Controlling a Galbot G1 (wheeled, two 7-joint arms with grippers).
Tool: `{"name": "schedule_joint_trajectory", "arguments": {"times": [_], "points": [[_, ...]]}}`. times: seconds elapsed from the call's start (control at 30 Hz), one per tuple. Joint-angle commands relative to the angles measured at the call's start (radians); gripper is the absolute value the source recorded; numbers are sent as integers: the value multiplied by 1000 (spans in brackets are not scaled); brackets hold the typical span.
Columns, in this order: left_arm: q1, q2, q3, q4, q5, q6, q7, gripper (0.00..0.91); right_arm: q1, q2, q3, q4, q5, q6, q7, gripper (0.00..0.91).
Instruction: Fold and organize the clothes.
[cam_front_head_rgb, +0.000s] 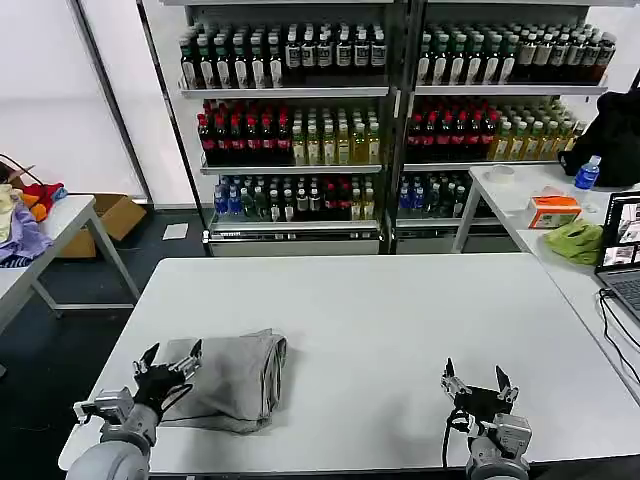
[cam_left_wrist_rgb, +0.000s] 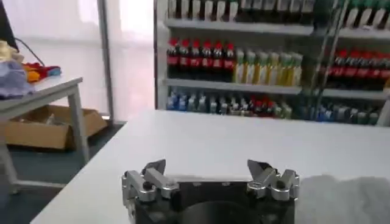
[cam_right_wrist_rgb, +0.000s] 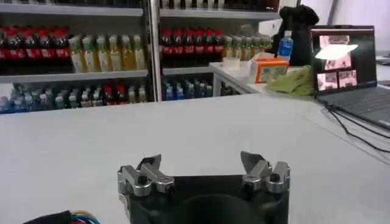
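Shirt (cam_front_head_rgb: 232, 380), folded grey, on white table (cam_front_head_rgb: 400, 320) beside left gripper (cam_front_head_rgb: 168, 361).
Head view: left gripper spread wide, fingertips over the shirt's edge; right gripper (cam_front_head_rgb: 478, 382) wide, well apart; left wrist view: grey cloth (cam_left_wrist_rgb: 347, 198) just beside left gripper (cam_left_wrist_rgb: 207, 167); right wrist view: right gripper (cam_right_wrist_rgb: 200, 163) wide above bare table.

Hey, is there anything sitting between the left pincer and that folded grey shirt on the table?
Nothing visible. The left pincer, open, sits right at the near-left edge of the folded grey shirt, with only bare table around them.

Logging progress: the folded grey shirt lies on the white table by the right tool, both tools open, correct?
Not quite. The head view shows the folded grey shirt beside the left tool, not the right tool. It lies on the white table, and both tools are open.
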Motion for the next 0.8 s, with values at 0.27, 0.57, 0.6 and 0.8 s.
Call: {"name": "schedule_joint_trajectory", "arguments": {"times": [0.27, 0.57, 0.6, 0.8], "points": [[0, 19, -20, 88, -3, 42, 17, 907, 3, 14, -7, -15, -4, 4, 2, 907], [-4, 21, -22, 115, -13, 41, 28, 907, -3, 13, -3, -10, -4, 4, 1, 907], [-3, 21, -22, 114, -14, 41, 31, 887, -3, 14, -3, -10, -5, 4, 1, 907], [7, 17, -18, 111, -27, 48, 40, 20, -5, 14, -3, -3, -6, 3, 1, 907]]}}
